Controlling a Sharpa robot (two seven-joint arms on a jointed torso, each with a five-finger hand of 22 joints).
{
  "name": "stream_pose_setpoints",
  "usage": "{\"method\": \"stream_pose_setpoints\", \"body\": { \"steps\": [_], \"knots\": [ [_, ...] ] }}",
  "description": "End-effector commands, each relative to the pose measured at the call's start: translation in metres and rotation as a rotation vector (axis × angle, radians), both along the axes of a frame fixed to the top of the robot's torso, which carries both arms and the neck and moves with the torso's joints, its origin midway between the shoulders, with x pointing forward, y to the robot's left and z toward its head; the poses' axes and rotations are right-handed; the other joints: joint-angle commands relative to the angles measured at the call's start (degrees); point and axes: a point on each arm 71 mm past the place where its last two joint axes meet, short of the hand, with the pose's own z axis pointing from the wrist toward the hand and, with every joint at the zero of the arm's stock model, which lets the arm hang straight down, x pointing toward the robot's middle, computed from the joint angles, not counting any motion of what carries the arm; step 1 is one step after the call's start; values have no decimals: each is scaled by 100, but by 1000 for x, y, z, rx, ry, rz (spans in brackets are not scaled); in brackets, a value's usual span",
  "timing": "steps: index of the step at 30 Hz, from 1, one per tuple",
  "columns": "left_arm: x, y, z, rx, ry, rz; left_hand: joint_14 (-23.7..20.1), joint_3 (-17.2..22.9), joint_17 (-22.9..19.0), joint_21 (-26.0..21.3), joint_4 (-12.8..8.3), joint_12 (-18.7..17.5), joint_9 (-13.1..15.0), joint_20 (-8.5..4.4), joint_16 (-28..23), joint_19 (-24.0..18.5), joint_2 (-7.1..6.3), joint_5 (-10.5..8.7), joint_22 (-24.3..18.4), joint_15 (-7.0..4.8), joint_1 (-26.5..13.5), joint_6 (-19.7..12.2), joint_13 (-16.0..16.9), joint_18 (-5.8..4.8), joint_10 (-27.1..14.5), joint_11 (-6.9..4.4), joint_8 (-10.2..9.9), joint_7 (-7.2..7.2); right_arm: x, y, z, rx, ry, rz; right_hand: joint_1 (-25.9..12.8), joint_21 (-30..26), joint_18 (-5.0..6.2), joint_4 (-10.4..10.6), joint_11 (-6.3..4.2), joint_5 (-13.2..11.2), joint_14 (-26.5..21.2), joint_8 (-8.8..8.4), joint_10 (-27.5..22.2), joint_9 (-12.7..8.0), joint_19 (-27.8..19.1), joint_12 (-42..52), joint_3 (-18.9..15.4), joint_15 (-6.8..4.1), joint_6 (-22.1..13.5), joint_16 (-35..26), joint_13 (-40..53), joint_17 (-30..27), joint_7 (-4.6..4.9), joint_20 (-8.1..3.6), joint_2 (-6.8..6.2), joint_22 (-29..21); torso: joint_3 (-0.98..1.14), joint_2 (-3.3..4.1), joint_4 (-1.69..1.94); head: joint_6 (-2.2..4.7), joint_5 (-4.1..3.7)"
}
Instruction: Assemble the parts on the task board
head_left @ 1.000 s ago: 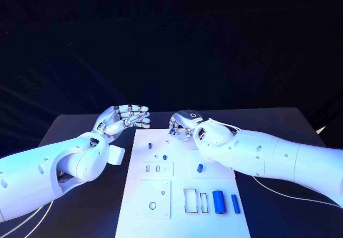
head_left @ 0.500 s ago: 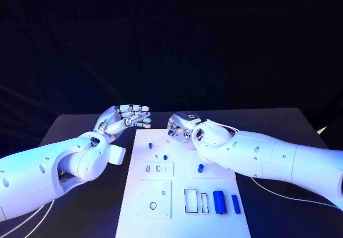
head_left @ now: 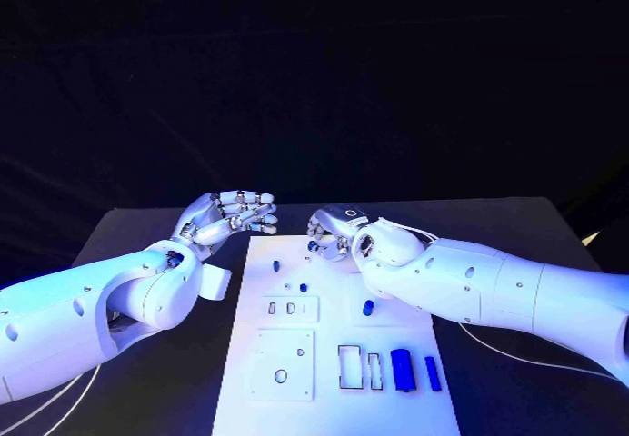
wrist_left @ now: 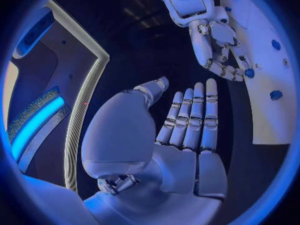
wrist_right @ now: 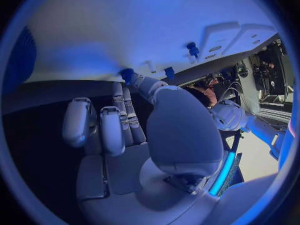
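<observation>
Head view, task board: the white task board (head_left: 334, 400) is lying lengthwise down the middle of the black table (head_left: 131, 227), with bare table showing along both of its long edges.
Head view, left hand: the left hand (head_left: 236, 214) is hovering off the board's far left corner, fingers held straight and close together, gripping nothing.
Head view, right hand: the right hand (head_left: 335, 232) is reaching down at the board's far edge, fingers curled over a small blue part (head_left: 314, 243); whether it is pinching it cannot be told here.
Head view, parts: a blue peg (head_left: 275, 266) and a second peg (head_left: 303, 287) are standing near the far end, another blue part (head_left: 368, 307) is lying beside the right forearm, and a thick cylinder (head_left: 403, 370) with a thin cylinder (head_left: 433, 373) just beside it are lying near the board's near right edge.
Left wrist view: the left hand (wrist_left: 181, 130) is showing flat, straight fingers with nothing in them; the right hand (wrist_left: 222, 55) is touching a blue part (wrist_left: 249, 73) at the board (wrist_left: 269, 100) edge.
Right wrist view: the right hand (wrist_right: 134, 130) is pressing its fingertips on a blue part (wrist_right: 127, 75) at the board (wrist_right: 125, 30).
</observation>
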Motion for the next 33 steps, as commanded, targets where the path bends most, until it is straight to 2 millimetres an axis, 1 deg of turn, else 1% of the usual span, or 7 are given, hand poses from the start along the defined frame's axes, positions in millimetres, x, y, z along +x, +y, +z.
{"method": "stream_pose_setpoints", "body": {
  "steps": [1,16,23,24,27,29,33],
  "knots": [
    [0,-2,2,-10,-4,-12,-41,-30,5,27,-17,0,9,-6,-32,-54,16,-29,5,0,-31,-35,6,45,-26,8,-32,177,-1,2,0,3,-1,15,47,-249,147,18,23,-24,125,-143,-262,-30,-197,-42,-243,38,-236,-138,-54,-214,-12,29,-70,-296,4,1,2,1,3],
    [1,2,1,-10,-5,-5,-41,-30,5,27,-17,0,9,-6,-32,-54,16,-29,5,0,-31,-35,6,45,-26,8,-32,177,-16,-43,15,92,3,-29,316,-250,123,144,1,104,119,-78,-88,75,-57,430,-588,17,18,-186,-38,-343,20,14,126,-176,-6,-5,-28,18,-35],
    [2,5,1,-11,-1,4,-42,-30,17,41,-19,2,11,-5,-37,-66,24,-29,13,-1,-19,-34,7,46,-25,7,-31,176,-26,-83,33,176,88,-79,151,-122,81,273,-80,116,156,-86,431,90,74,818,-542,-47,48,-103,94,-252,3,-41,-119,40,-7,-31,-68,55,-102],
    [2,5,1,-11,-1,4,-42,-30,17,41,-19,2,11,-5,-37,-66,24,-29,13,-1,-19,-34,7,46,-25,7,-31,176,-27,-89,35,185,107,-86,47,-141,80,350,-60,542,157,-105,428,98,60,901,-752,-30,-46,-87,158,-241,41,-36,-235,34,-9,-34,-69,54,-108],
    [2,6,1,-11,1,5,-42,-30,17,41,-19,2,11,-5,-37,-66,24,-29,13,-1,-19,-34,7,46,-25,7,-31,176,-28,-104,40,188,148,-102,222,-158,82,478,-87,890,125,180,336,309,50,1537,-1643,-47,-312,-123,618,-330,31,-41,-120,80,-17,-37,-75,50,-106],
    [2,6,1,-11,1,5,-42,-30,17,41,-19,2,11,-5,-37,-66,24,-29,13,-1,-19,-34,7,46,-25,7,-31,176,-27,-112,43,174,175,-115,597,-114,52,839,-87,944,144,647,-178,613,97,2834,-2431,-95,-762,-53,1613,-262,18,-40,97,207,-24,-32,-72,53,-125],
    [2,6,1,-11,2,5,-42,-30,17,41,-19,2,11,-5,-37,-66,24,-29,13,-1,-19,-34,7,46,-25,7,-31,176,-23,-125,42,133,226,-142,853,68,12,1120,-75,948,233,1080,-676,793,256,4160,-2894,-50,-1196,205,2589,104,38,-43,139,496,-24,-30,-57,55,-145]
  ]
}}
